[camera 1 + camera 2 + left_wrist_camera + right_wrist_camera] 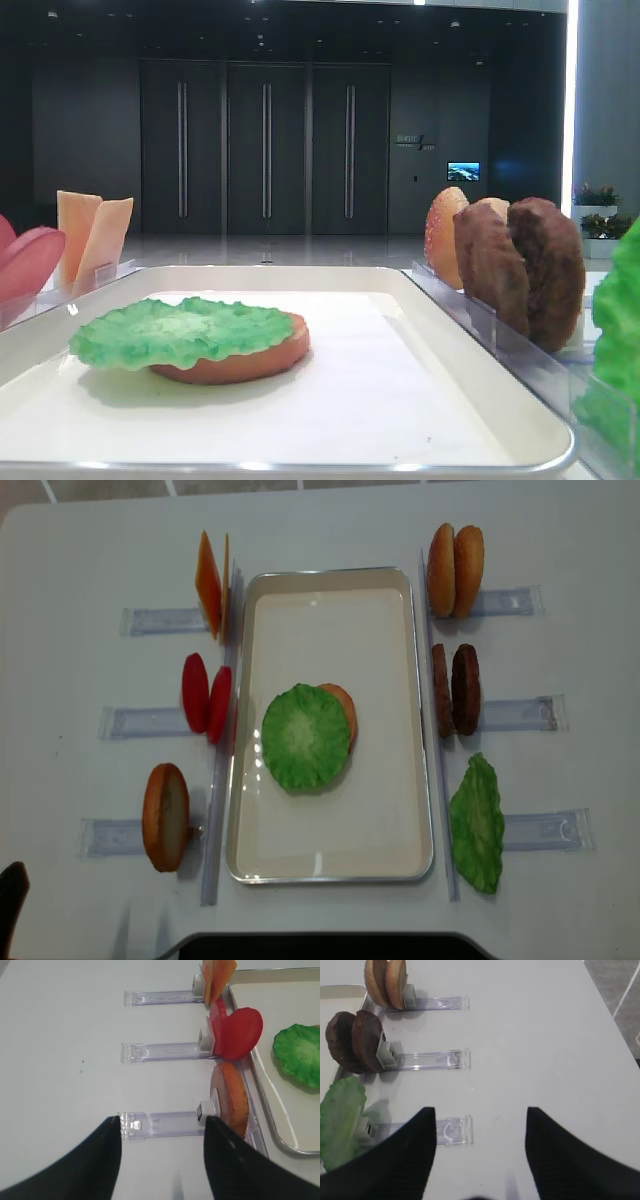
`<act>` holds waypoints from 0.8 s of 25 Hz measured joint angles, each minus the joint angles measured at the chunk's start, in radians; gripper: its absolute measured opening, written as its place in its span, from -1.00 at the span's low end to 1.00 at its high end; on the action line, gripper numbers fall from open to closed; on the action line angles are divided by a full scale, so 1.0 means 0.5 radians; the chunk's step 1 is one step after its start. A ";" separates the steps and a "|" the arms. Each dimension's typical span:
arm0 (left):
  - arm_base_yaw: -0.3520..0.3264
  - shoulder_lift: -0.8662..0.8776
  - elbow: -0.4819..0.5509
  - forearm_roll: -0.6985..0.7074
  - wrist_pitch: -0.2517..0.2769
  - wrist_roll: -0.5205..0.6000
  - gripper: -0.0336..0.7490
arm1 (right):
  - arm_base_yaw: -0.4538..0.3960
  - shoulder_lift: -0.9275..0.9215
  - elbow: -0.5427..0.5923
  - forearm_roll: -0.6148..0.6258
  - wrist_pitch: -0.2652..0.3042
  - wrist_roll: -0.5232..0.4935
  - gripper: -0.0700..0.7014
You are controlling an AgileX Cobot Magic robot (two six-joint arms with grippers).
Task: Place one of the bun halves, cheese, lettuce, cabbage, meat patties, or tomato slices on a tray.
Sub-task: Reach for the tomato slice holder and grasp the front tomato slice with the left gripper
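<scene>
tray: the big white tray [330, 865] sits in the middle of the white table [90, 540], with clear plastic holders lined up down both its long sides

on the tray: a green lettuce leaf [305, 737] lies flat on top of a bun half [343, 708], so only the bun's edge pokes out on one side. both are roughly mid-tray

cheese: two pale orange slices [211, 584] stand on edge in the far holder on the left side

tomato slices: two red discs [206, 697] upright in the middle left holder [162, 1052], right up against the tray rim

spare bun, left: one bun half [165, 816] standing on edge in the near left holder

buns, right: a pair of bun halves [455, 570] upright in the far right holder [437, 1003]

meat patties: two dark brown patties [455, 689] standing side by side in the middle right holder

second lettuce: another green leaf [478, 823] propped up in the near right holder

left gripper: left gripper [162, 1125] is over the table beside the near left holder, fingers spread wide apart, nothing between them

right gripper: right gripper [480, 1115] is over the table near the lettuce holder, fingers also well apart and holding nothing
</scene>
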 joint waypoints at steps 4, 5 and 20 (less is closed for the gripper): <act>0.000 0.000 0.000 0.000 0.000 0.000 0.13 | 0.000 0.000 0.000 0.000 0.000 0.000 0.17; 0.000 0.000 0.000 0.000 0.000 0.000 0.13 | 0.000 0.000 0.000 0.000 0.000 0.000 0.17; 0.000 0.000 0.000 0.000 0.000 0.000 0.13 | 0.000 0.000 0.000 0.000 0.000 0.000 0.17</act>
